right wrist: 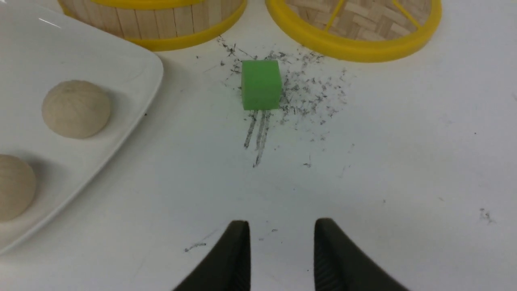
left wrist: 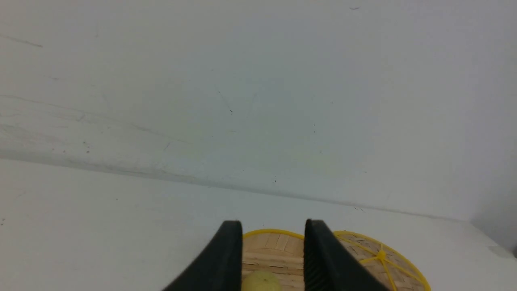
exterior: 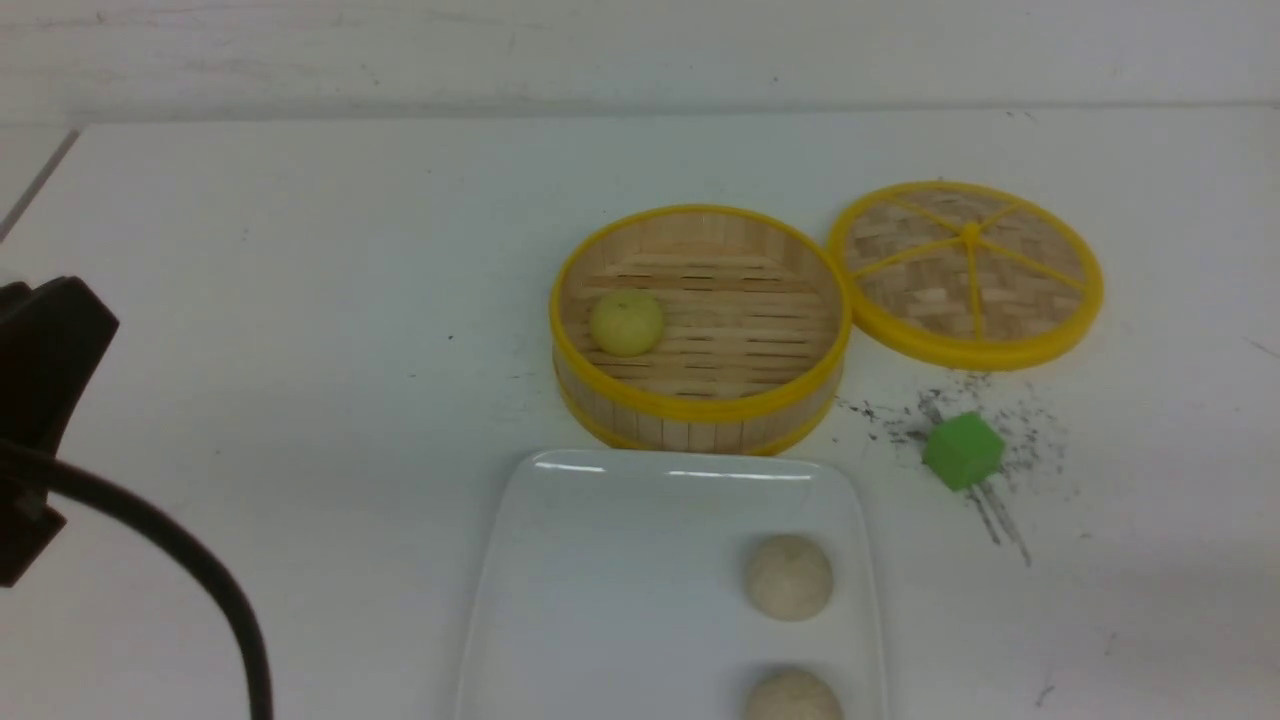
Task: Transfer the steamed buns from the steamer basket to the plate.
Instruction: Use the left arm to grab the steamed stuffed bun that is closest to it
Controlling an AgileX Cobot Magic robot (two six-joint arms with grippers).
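Note:
The steamer basket (exterior: 700,408) stands mid-table with one pale yellow-green steamed bun (exterior: 627,322) on its slatted floor, at the left side. In front of it lies the white plate (exterior: 600,580), which carries two beige buns (exterior: 788,576) (exterior: 793,697) along its right side. My left gripper (left wrist: 273,226) is open and empty, off to the left of the basket (left wrist: 274,250); the yellow-green bun (left wrist: 260,283) shows beyond the gap. My right gripper (right wrist: 282,223) is open and empty over bare table, right of the plate (right wrist: 60,48), with a beige bun (right wrist: 76,108) nearby.
The flat woven lid (exterior: 966,270) with yellow spokes lies right of the basket. A green cube (exterior: 963,451) sits among dark scuff marks in front of the lid. Part of my left arm and its cable (exterior: 40,380) fill the left edge. A wall runs behind the table.

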